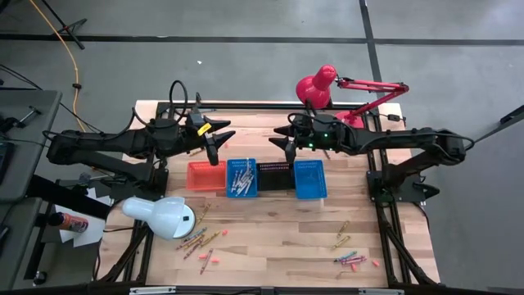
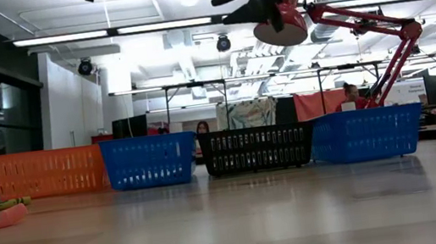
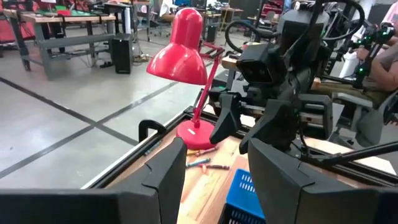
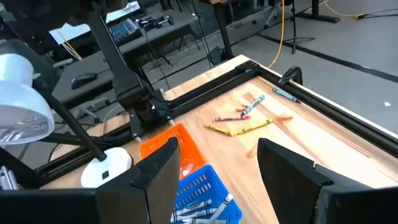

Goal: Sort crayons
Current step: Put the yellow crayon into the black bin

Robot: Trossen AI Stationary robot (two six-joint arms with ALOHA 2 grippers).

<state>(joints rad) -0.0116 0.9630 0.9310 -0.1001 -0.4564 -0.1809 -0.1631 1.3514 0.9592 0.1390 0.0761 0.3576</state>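
Note:
Four mesh baskets stand in a row mid-table: orange (image 1: 205,174), blue (image 1: 241,177), black (image 1: 274,174), blue (image 1: 309,179). Several crayons (image 1: 240,180) lie in the left blue basket. More crayons lie loose near the front left (image 1: 196,242) and front right (image 1: 350,258). My left gripper (image 1: 218,138) hangs open high above the orange basket's far side, nothing between its fingers (image 3: 214,180). My right gripper (image 1: 282,141) hangs open high above the black basket's far side, also bare (image 4: 217,174). The two grippers face each other.
A red desk lamp (image 1: 318,86) stands at the far right, with a few crayons (image 3: 202,163) by its base. A white lamp (image 1: 164,217) stands at the near left. More crayons (image 4: 242,121) lie on the wood beyond the orange basket (image 4: 168,146). People sit behind the table.

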